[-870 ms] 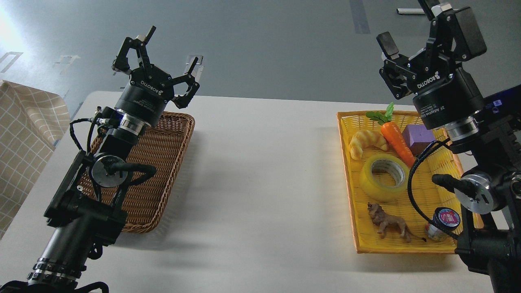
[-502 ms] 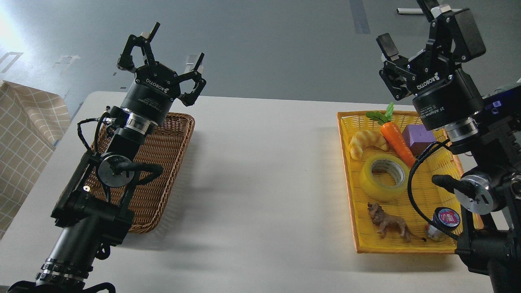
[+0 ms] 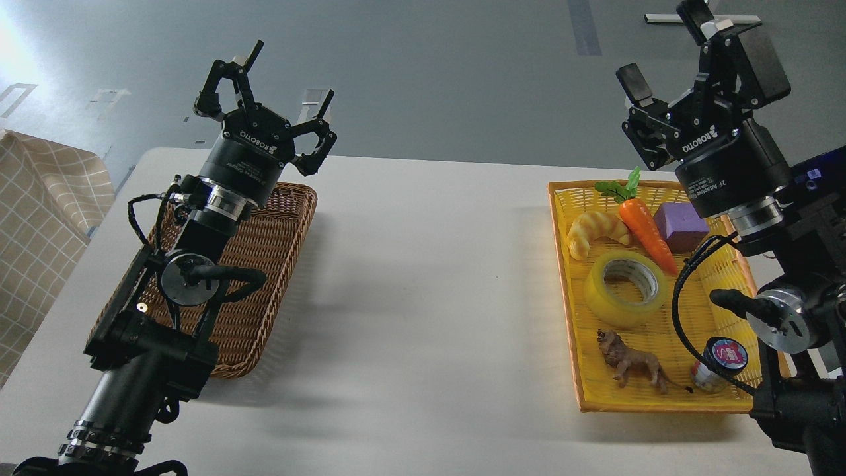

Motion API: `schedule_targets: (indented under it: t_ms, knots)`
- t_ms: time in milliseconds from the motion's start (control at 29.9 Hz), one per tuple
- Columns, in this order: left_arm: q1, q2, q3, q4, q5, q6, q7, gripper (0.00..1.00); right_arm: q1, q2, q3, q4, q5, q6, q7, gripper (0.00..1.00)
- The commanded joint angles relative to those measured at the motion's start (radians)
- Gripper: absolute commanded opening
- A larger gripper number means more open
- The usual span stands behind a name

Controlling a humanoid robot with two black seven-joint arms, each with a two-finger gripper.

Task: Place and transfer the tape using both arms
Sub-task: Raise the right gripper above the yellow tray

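Tape [image 3: 624, 289] in yellow tray [image 3: 661, 401] — both claws agape.

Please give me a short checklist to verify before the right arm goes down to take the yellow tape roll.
1. Right end effector open and empty: ok.
2. Left end effector open and empty: ok.
3. Translucent yellow tape roll with grey-white core lying flat in the yellow plastic tray: ok.
4. Space around roll: not ok, the orange toy carrot is close.
5. Brown wicker basket free to receive: cannot tell, the left arm hides part.

"ROBOTIQ" on left claw [image 3: 277, 82] & right claw [image 3: 667, 46].
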Motion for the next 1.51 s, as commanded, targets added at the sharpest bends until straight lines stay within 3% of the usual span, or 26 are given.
schedule_targets:
  t_ms: [0, 535, 1472]
  knots:
    - [0.000, 0.001, -0.001, 0.000, 0.000, 0.000, 0.000, 0.98, -0.001, -0.006, 0.001, 0.001, 0.000, 0.000, 0.001, 1.00]
    - [0.009, -0.005, -0.007, -0.005, -0.005, 0.000, -0.003, 0.98, -0.016, -0.095, -0.001, -0.005, -0.006, 0.000, 0.001, 1.00]
    - [0.008, -0.005, -0.008, -0.003, -0.010, 0.000, -0.003, 0.98, -0.005, -0.088, -0.004, -0.013, -0.014, -0.017, -0.002, 1.00]
